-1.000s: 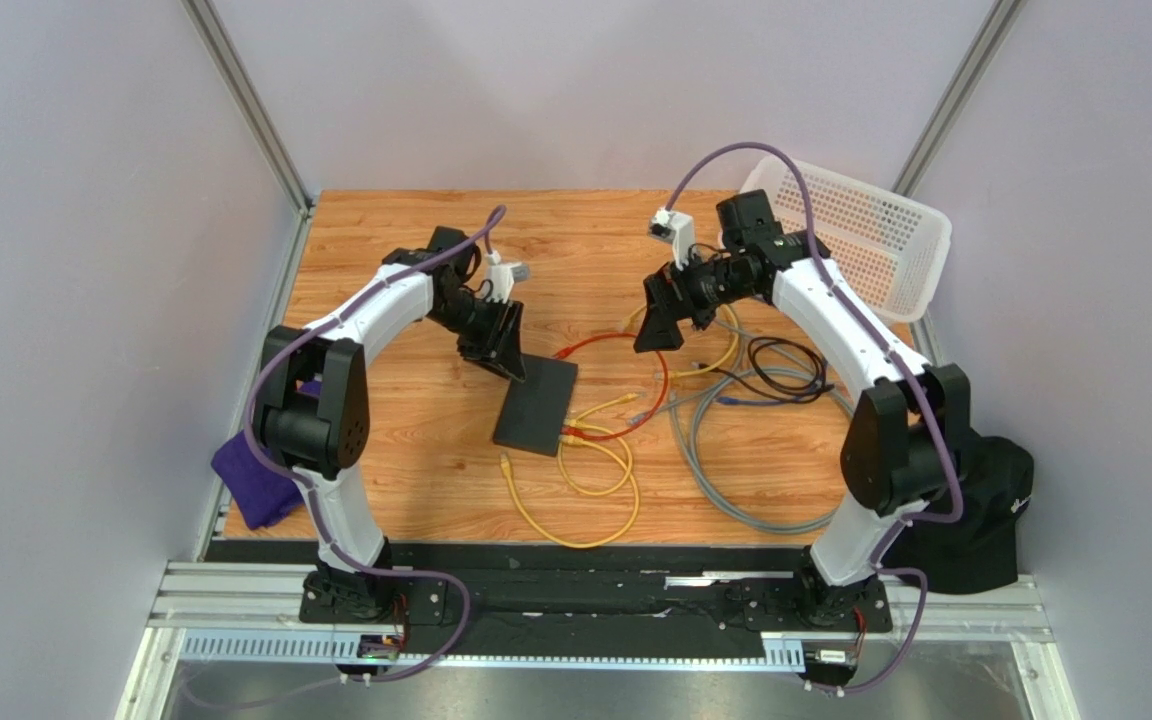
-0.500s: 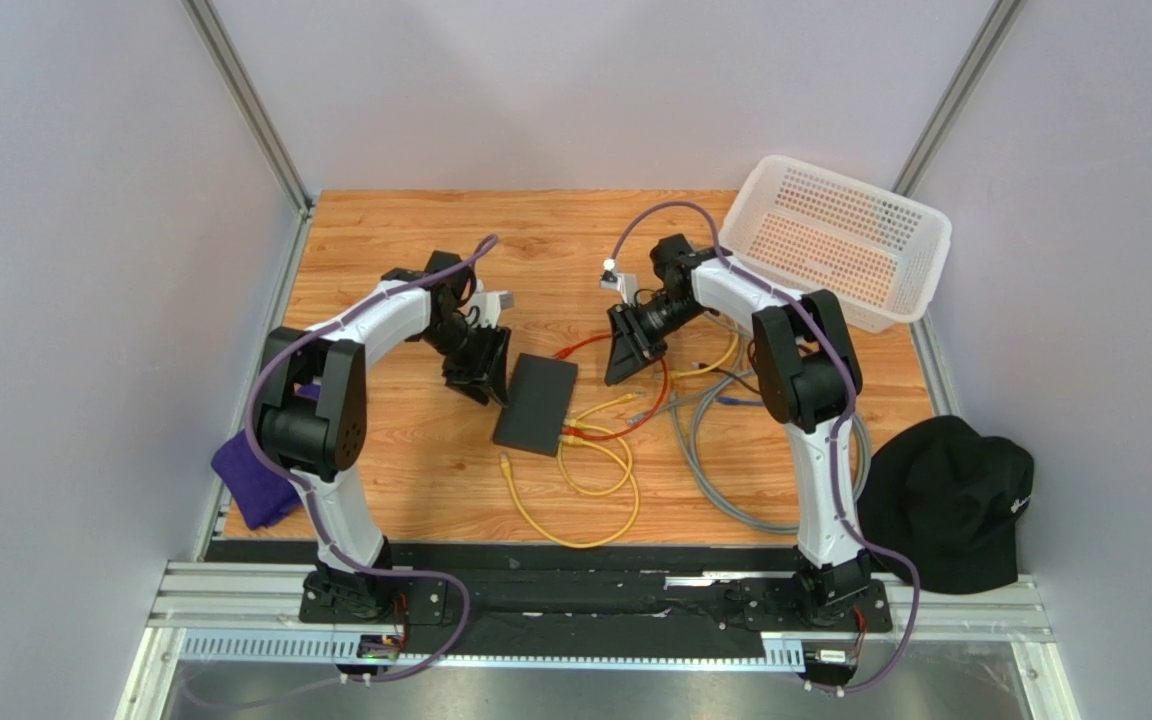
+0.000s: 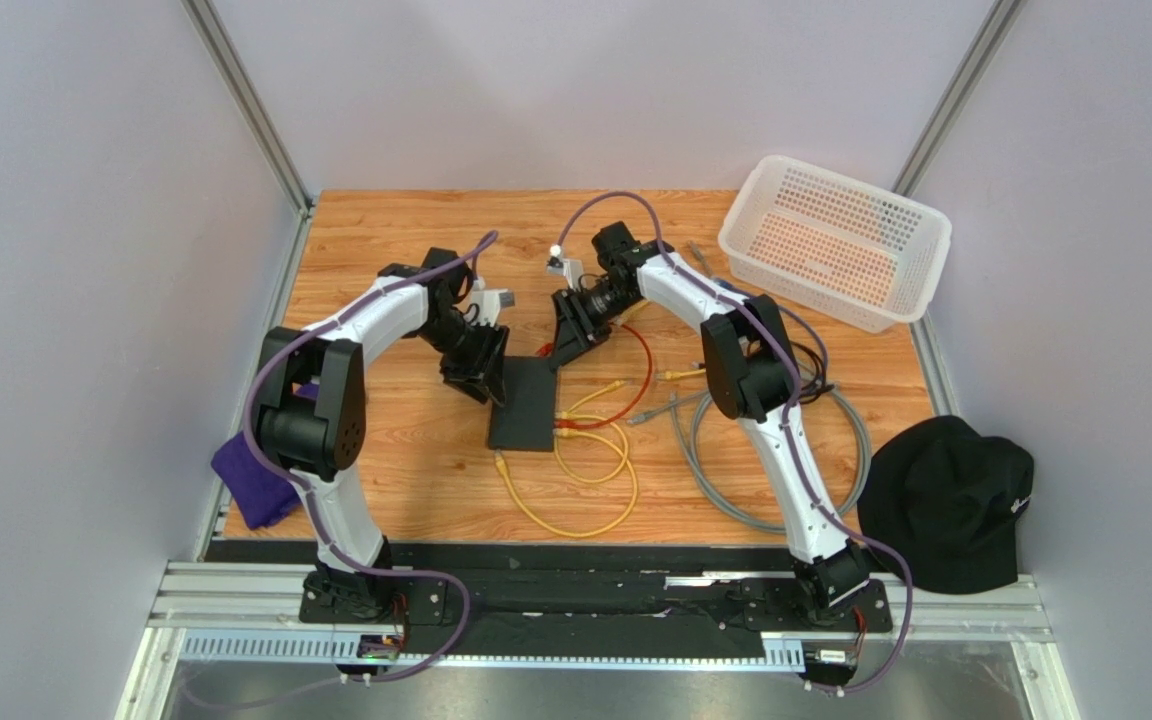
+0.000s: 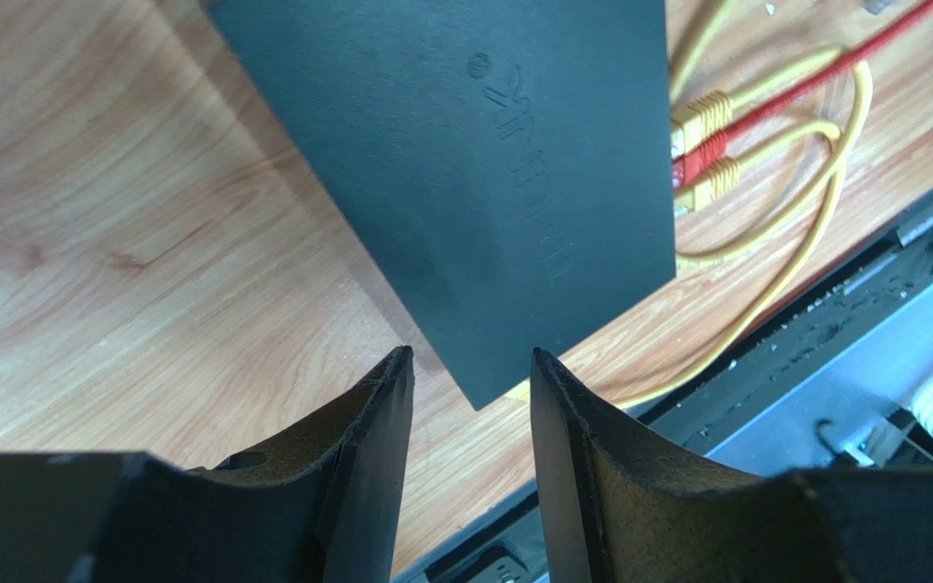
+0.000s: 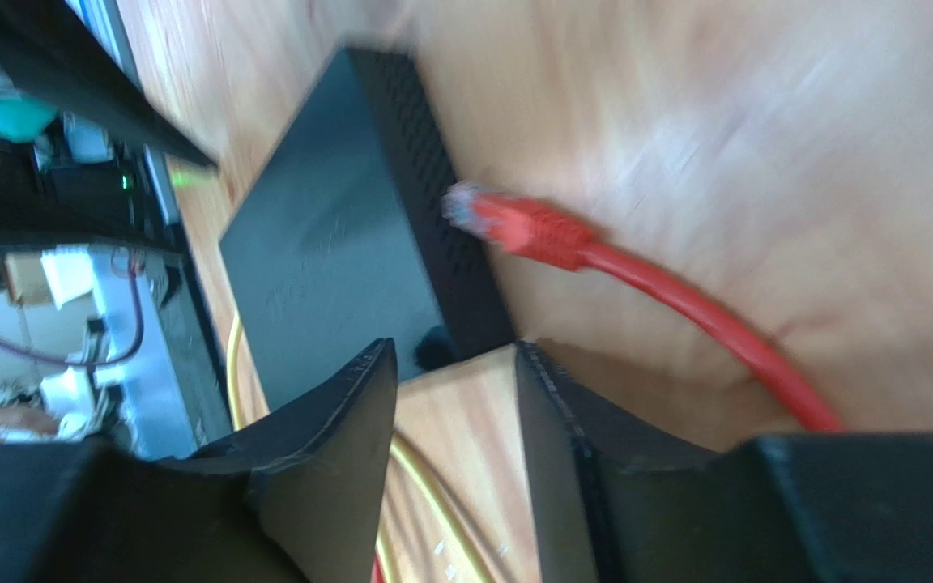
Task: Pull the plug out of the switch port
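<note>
The switch (image 3: 524,405) is a flat matte-black box in the middle of the table. It also shows in the left wrist view (image 4: 459,170) and the right wrist view (image 5: 325,279). Two yellow plugs (image 4: 703,115) and a red plug (image 4: 700,152) sit in its right edge. A loose red plug (image 5: 520,225) lies against its far side. My left gripper (image 3: 485,368) (image 4: 469,383) is open at the switch's left edge. My right gripper (image 3: 564,339) (image 5: 453,364) is open over its far corner. Neither holds anything.
Yellow (image 3: 582,480), red (image 3: 639,360) and grey (image 3: 748,450) cables loop to the right of the switch. A white basket (image 3: 838,240) stands at the back right. A black cap (image 3: 950,503) lies at the right edge, a purple cloth (image 3: 255,477) at the left.
My right arm has swung left from near the basket to the switch's far corner. My left gripper has come down to the switch's left edge. The switch has turned slightly.
</note>
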